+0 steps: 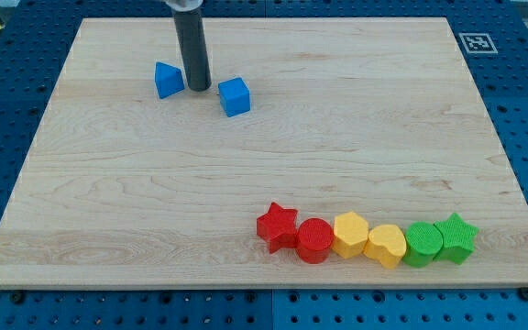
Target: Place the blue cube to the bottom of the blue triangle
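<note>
No jaws are fitted on this arm, so nothing is held; the work is done by a straight dark rod whose lower end, my tip (198, 88), is set down on the wooden table (273, 156) near the view's top left. The tip is placed between the two blue blocks: the blue triangle (168, 80) lies just to its left, and the blue cube (234, 96) just to its right and slightly lower. Whether either block is touched by the tip cannot be told, though a narrow gap seems to be left on the cube's side.

The cube is found to the right of the triangle, not yet below it, so the task is judged undone. From this spot between them the cube would only be driven further right; a push from the cube's right or upper side is thought to be needed, so that it is carried down and leftward under the triangle without the triangle being disturbed.

Along the view's bottom right a row is formed, well apart from the action: a red star (276, 225), a red cylinder (314, 240), a yellow hexagon (350, 234), a yellow heart (386, 245), a green cylinder (422, 243) and a green star (456, 237), each touching or nearly touching its neighbour.
</note>
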Robot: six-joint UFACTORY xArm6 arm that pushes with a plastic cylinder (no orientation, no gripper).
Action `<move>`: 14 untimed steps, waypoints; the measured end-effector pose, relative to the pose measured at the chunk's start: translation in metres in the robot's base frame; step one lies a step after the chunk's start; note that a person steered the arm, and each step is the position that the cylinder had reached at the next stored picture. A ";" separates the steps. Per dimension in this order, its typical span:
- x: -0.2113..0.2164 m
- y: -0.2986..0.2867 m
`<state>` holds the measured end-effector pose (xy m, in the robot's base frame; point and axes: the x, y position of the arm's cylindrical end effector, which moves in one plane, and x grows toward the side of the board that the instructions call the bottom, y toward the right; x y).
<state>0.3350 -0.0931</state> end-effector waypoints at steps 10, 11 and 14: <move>0.148 0.010; 0.117 0.008; 0.184 -0.004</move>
